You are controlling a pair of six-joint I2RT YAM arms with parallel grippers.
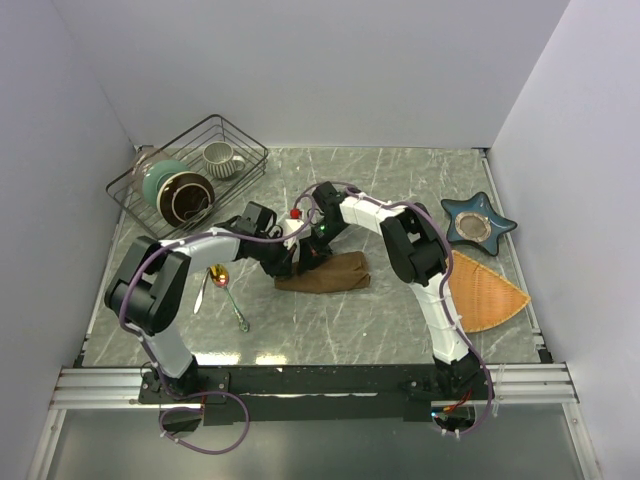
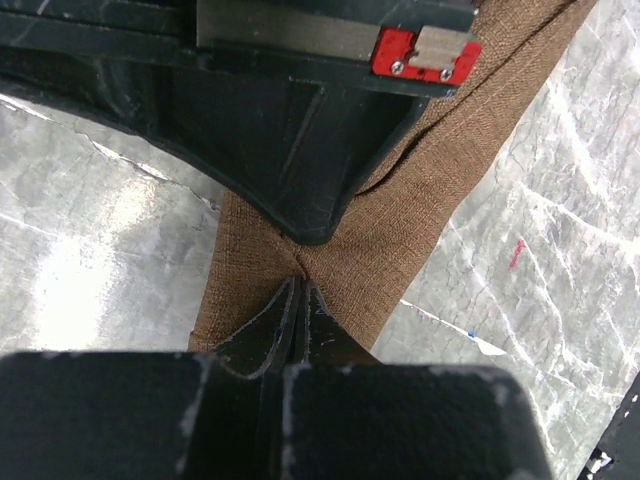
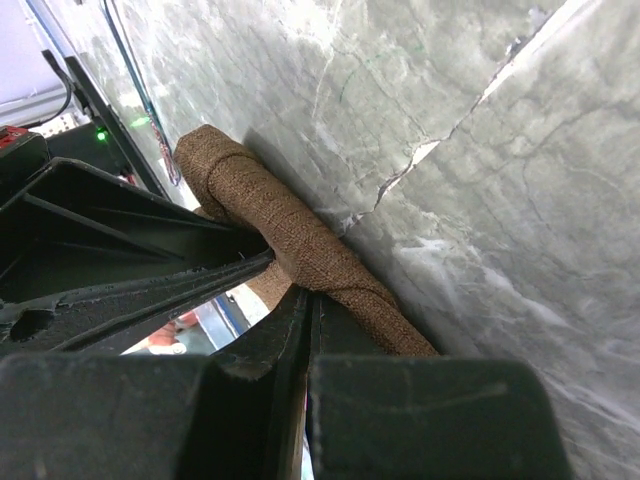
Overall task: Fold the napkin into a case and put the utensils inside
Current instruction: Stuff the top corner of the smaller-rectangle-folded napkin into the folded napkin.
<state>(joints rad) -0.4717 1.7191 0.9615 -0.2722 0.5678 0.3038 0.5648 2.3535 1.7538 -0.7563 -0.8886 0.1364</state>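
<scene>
The dark-brown napkin (image 1: 338,273) lies bunched and partly folded in the middle of the marble table. Both grippers meet at its left end. My left gripper (image 1: 291,258) is shut, its tips (image 2: 300,284) pinching the cloth (image 2: 440,180), which puckers at that spot. My right gripper (image 1: 318,243) is shut too, its tips (image 3: 308,296) biting a rolled fold of the napkin (image 3: 300,240) right beside the left fingers. The utensils lie to the left of the cloth: a spoon (image 1: 228,292) with a gold bowl and a slim silver piece (image 1: 203,290).
A black wire basket (image 1: 251,143) at the back left holds a mug (image 1: 220,157) and bowls (image 1: 178,192). A blue star-shaped dish (image 1: 478,222) sits at the right, with an orange fan-shaped mat (image 1: 487,292) in front of it.
</scene>
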